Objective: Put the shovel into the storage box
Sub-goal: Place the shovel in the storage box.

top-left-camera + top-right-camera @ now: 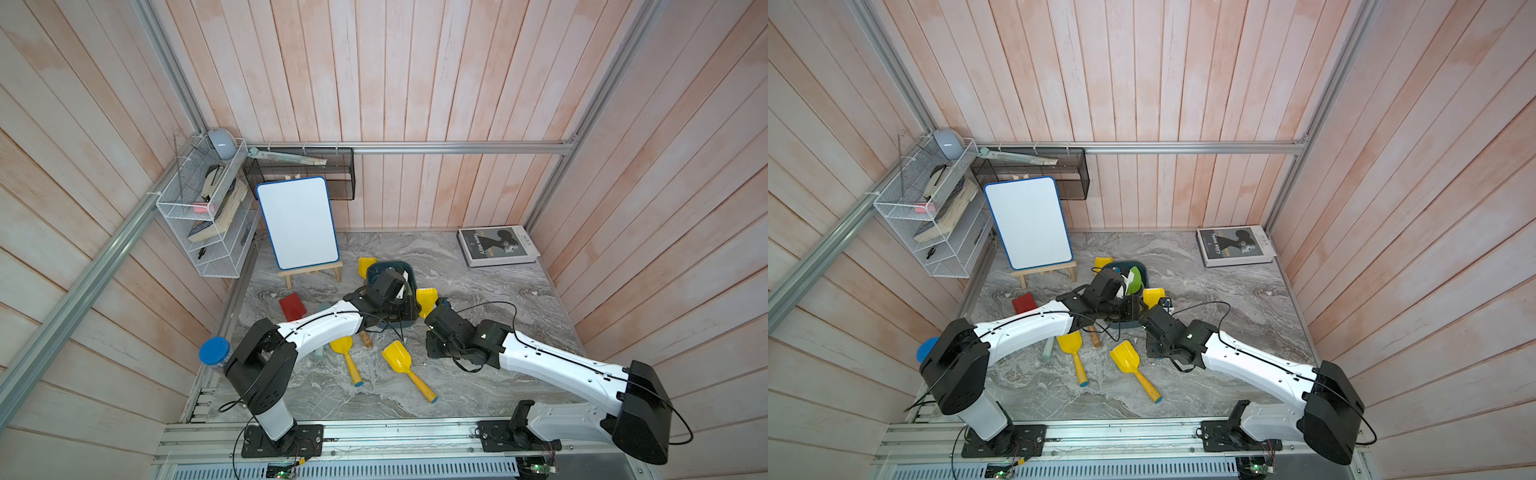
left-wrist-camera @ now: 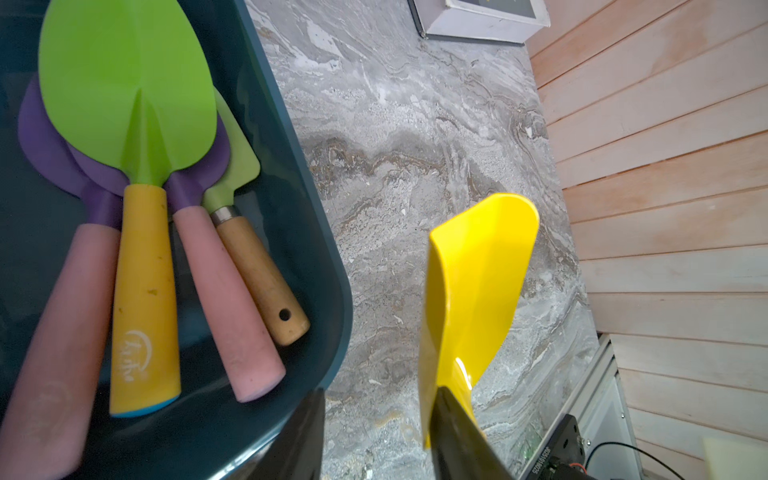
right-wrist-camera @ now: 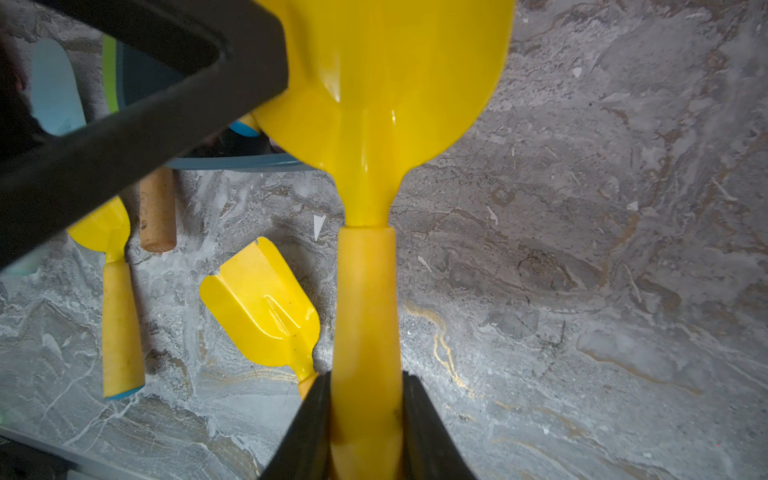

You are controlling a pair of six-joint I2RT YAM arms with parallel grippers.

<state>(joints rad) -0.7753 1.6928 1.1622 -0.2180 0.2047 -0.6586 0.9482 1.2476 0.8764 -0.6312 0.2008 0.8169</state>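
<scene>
The right end effector (image 3: 365, 384) is clamped on the handle of the yellow shovel (image 3: 374, 83), holding it clear of the desk (image 3: 582, 249). The left end effector (image 2: 380, 395) has its jaws apart. The blade lies against one finger, not between both. The storage box (image 2: 299, 232) sits just beside the left end effector, on the side away from the blade.

Hazards:
- A one-sided push may twist the handle in the right clamp.
- Releasing before a firm second grip would probably drop the shovel outside the box.
- The arms are close enough to collide.

Both arms reach inward, right hand (image 3: 366, 378) gripping the shovel (image 3: 365, 291), left hand (image 2: 379, 399) parted
</scene>
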